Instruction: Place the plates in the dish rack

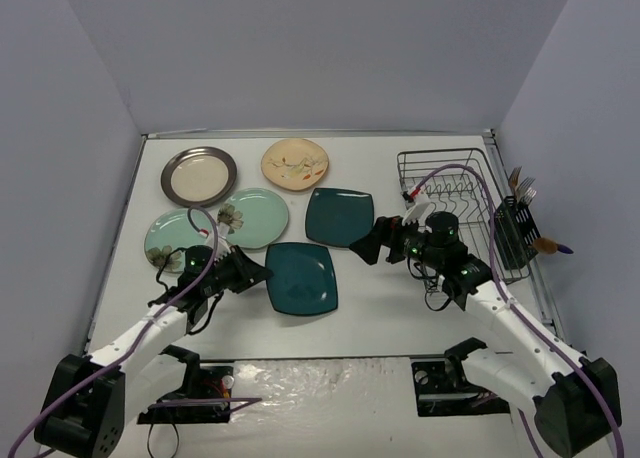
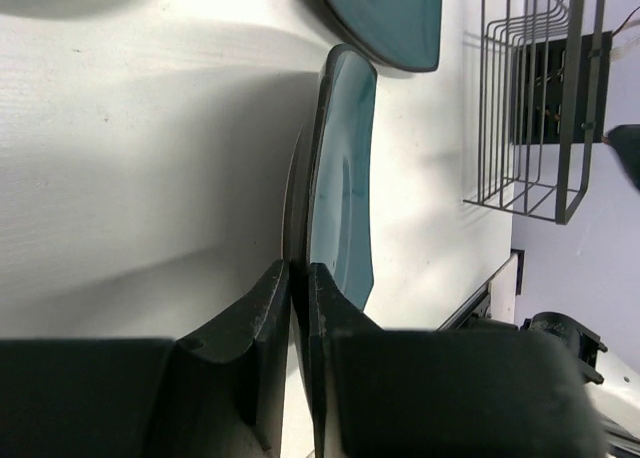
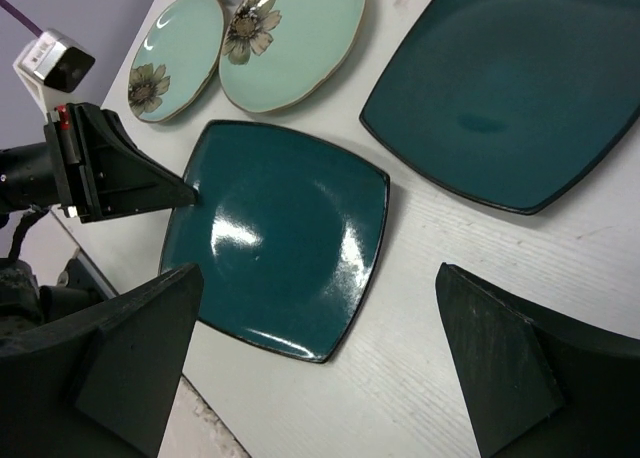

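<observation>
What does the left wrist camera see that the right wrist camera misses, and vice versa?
Only the left wrist view shows the dish rack. Only the right wrist view shows the flowers on the mint plates and the open right gripper. Both show the far teal plate and the near teal plate, its edge pinched by the left gripper.
</observation>
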Controlling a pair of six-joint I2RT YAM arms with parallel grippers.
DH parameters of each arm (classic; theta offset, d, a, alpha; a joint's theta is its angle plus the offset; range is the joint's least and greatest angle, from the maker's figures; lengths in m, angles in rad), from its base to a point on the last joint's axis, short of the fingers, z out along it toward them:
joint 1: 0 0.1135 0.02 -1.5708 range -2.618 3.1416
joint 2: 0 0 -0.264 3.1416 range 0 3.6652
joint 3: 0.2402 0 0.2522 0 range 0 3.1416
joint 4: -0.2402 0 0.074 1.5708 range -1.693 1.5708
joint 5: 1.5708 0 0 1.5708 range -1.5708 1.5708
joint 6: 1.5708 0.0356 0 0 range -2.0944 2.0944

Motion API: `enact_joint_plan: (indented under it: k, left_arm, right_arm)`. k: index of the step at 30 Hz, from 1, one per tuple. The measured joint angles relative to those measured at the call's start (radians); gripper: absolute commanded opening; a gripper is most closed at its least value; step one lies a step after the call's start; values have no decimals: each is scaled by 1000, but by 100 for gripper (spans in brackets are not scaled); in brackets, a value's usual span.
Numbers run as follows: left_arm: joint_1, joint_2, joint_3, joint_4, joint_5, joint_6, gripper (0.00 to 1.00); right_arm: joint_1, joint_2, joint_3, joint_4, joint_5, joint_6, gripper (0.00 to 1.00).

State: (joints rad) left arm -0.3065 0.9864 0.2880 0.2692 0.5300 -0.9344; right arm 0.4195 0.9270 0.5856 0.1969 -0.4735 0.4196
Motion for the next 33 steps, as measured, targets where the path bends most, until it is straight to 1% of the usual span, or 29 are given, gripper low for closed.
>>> enact_joint_plan:
  k: [6, 12, 21, 28, 33]
  left_arm:
    - [2, -41, -17, -4, -4, -30, 0]
    - [2, -74, -53, 27, 17, -89, 0]
    - [6, -239, -51, 54, 25, -140, 0]
    - [8, -279, -51, 114, 43, -192, 0]
    - [8, -286, -51, 171, 51, -231, 0]
  right_arm:
    - [24, 77, -41, 94, -34, 71, 100]
    - [34, 128, -55, 171, -69, 87, 100]
    - [34, 209, -55, 211, -112, 57, 100]
    - [34, 277, -52, 253, -204, 49, 97]
    - [34, 310, -43, 312, -287, 65, 89]
